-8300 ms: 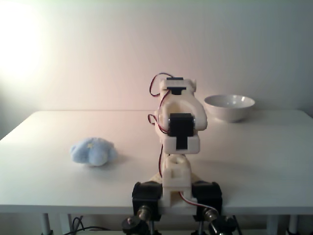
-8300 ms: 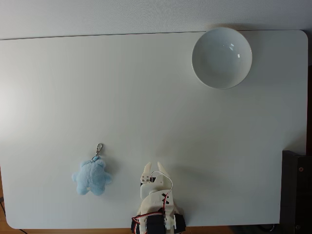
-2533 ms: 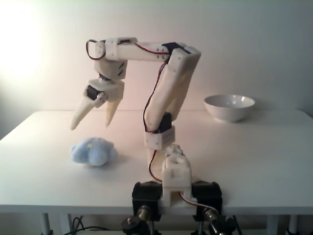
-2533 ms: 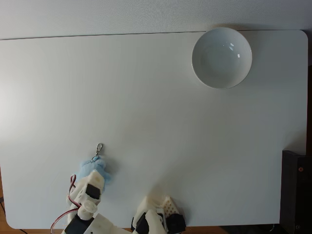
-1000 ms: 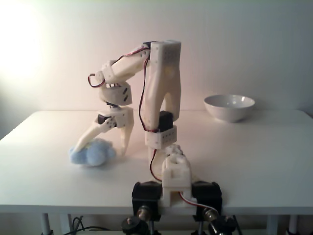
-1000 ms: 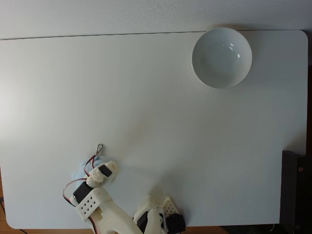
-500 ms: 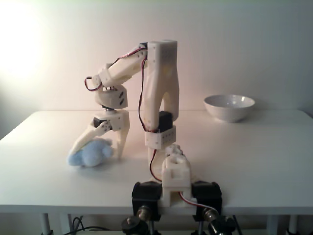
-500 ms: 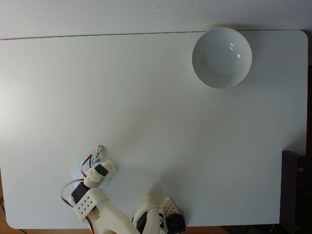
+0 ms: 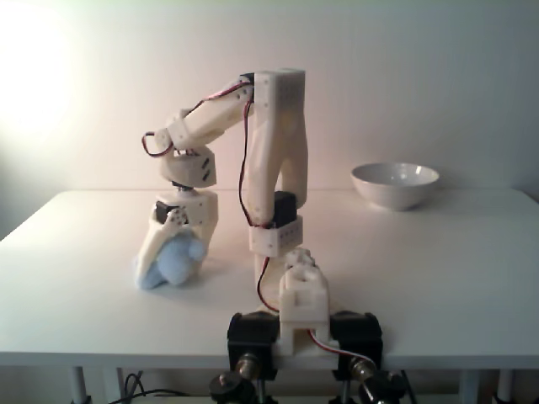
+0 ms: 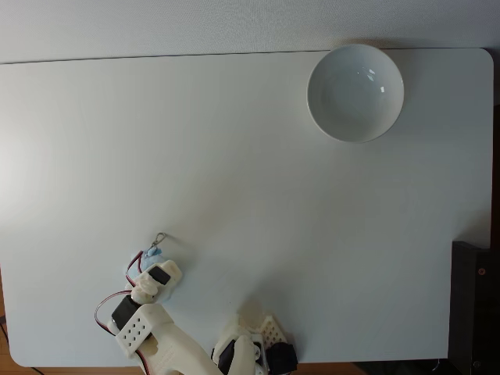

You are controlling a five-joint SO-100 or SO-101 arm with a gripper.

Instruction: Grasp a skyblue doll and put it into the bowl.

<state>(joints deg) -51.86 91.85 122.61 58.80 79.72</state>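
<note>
**Jaws pressing in on the skyblue doll at the near-left of the bench**

In a fixed view from the front, the white arm is bending over from its base and reaching down to the left, with the gripper (image 9: 173,273) pointing at the bench (image 9: 438,269). The skyblue doll (image 9: 173,261) is sitting between the two white fingers (image 9: 154,252), bunched into a narrow, upright lump, and the jaws are still closing on the doll. Its lower edge is appearing to rest on or just above the bench surface; which of the two cannot be told from here.

In a fixed view from above, the gripper (image 10: 148,269) is lying over the doll near the lower left corner of the bench (image 10: 234,156). A small patch of the skyblue doll (image 10: 148,256) is peeking out past the wrist, and its metal keyring clasp (image 10: 160,237) is lying on the bench just beyond it.

The bowl (image 9: 395,183) is standing upright at the far right in the front view, well apart from the doll. From above, the bowl (image 10: 355,92) is sitting near the upper right corner of the bench, showing a glossy white inside.
</note>
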